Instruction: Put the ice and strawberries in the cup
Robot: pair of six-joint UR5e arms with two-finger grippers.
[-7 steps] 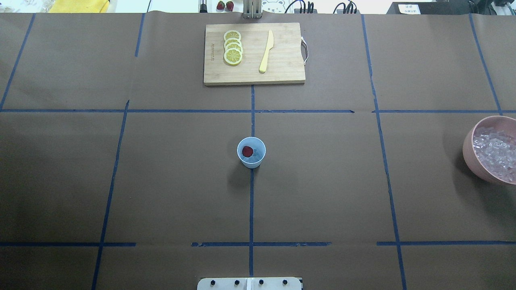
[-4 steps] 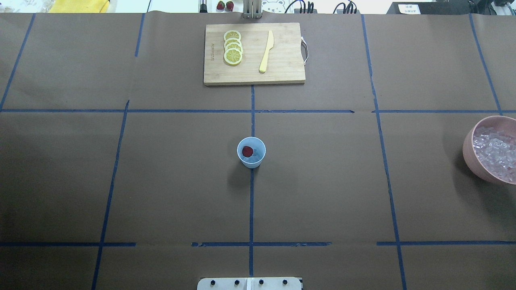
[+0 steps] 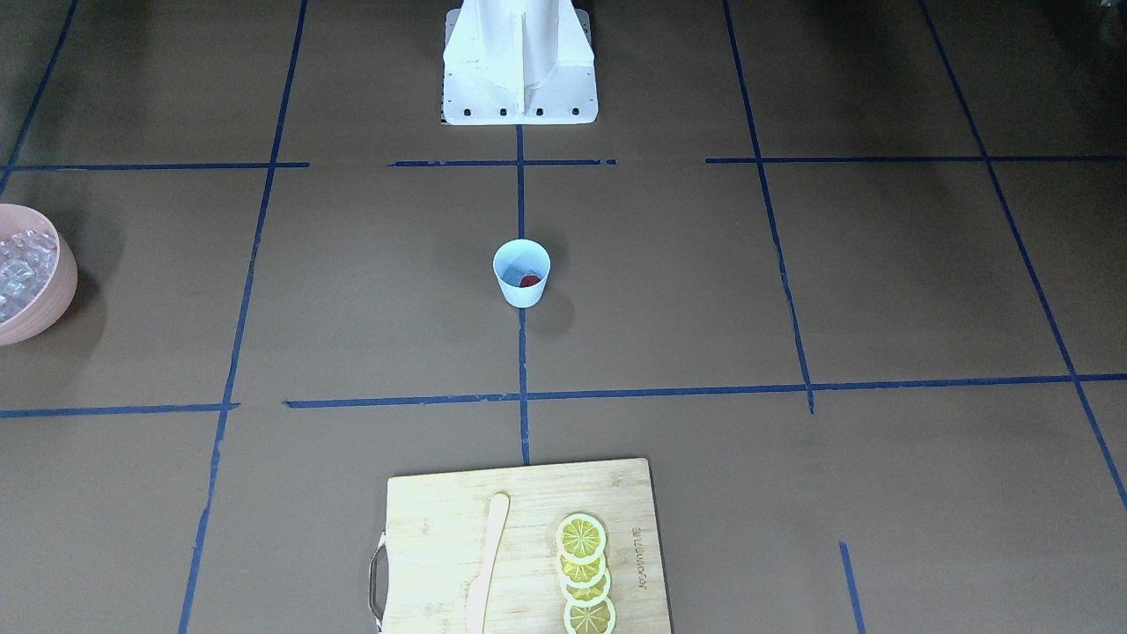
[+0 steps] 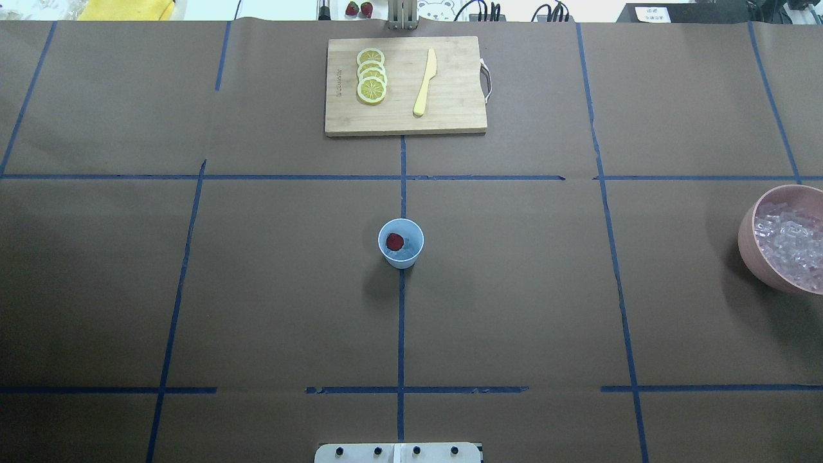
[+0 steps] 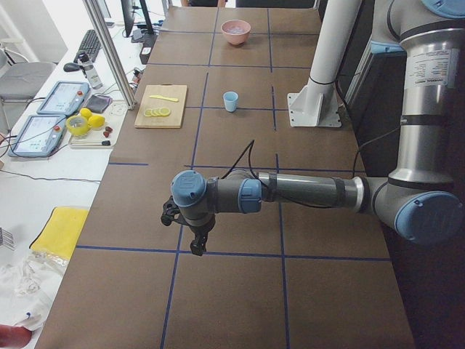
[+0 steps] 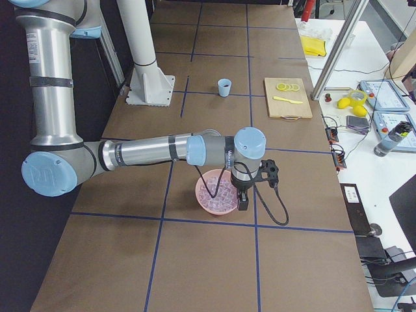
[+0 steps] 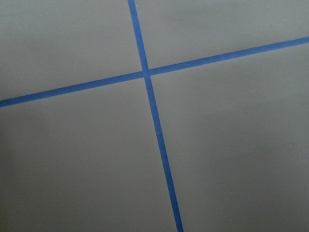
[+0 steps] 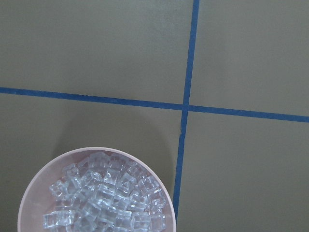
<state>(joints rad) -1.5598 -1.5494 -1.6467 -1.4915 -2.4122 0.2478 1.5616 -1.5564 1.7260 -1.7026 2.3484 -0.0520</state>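
Strawberry (image 4: 395, 242) + ice (image 4: 406, 253) in cup (image 3: 522, 295); left gripper (image 5: 197, 246), right gripper (image 6: 243, 201): can't tell if apart/together.

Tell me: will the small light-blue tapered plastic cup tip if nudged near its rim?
Likely: the light-blue cup narrows to a small base. It looks thin and light; the tiny red strawberry and clear ice cubes inside probably add little ballast.

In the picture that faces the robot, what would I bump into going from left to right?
Round pink bowl of clear ice cubes → small light-blue plastic cup → yellow lemon slices.
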